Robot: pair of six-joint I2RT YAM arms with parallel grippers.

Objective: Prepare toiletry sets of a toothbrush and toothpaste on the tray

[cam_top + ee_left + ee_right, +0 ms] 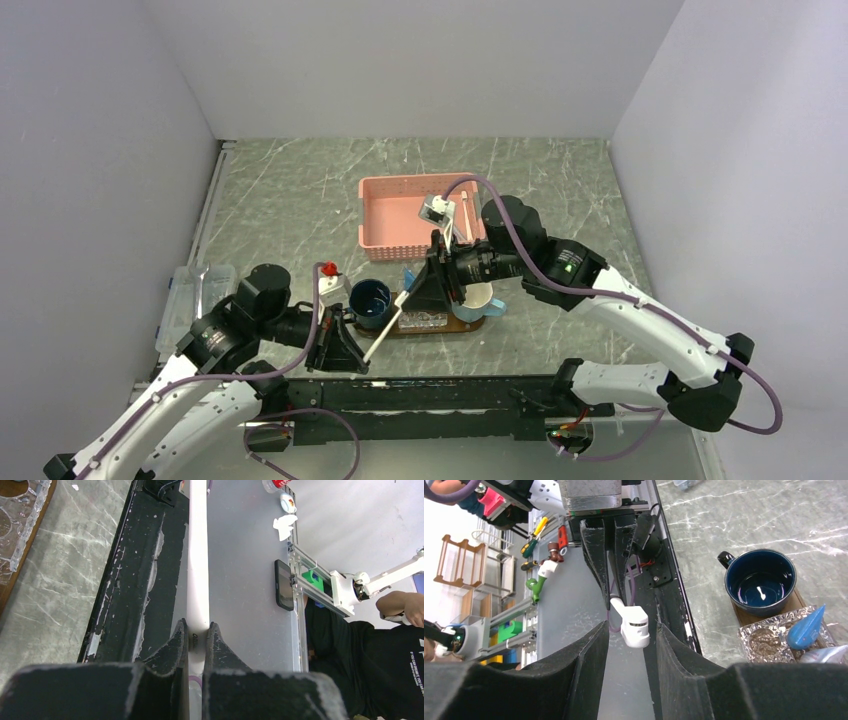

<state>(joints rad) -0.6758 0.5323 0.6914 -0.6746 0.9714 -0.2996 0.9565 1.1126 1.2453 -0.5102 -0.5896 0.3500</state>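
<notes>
**Toothbrush clamped on the left, head between parted right jaws**

The toothbrush point(388, 325) is noted as a slim white stick with a plain handle and a blocky white head. It is held clear of the table, slanted between the two arms, just in front of the tray point(470, 322). On the tray a dark blue mug point(370, 297), a clear dish point(425, 320) and a light blue mug point(480, 298) are set. A blue toothpaste point(806, 627) tube is seen lying in the dish.

Left gripper point(197, 626): the jaws are closed tight on the handle, with both fingers pressed against it.

Right gripper point(630, 626): the jaws are parted about halfway. The head lies between them with a gap at either side, and nothing is gripped.

The gaps beside the head are shown only in the right wrist view. From above, that end shows white against the black fingers. Small lettering at the grip is picked up only by the left wrist view and is too small to read. The pink basket point(400, 215) behind the tray is shown only from above.
</notes>
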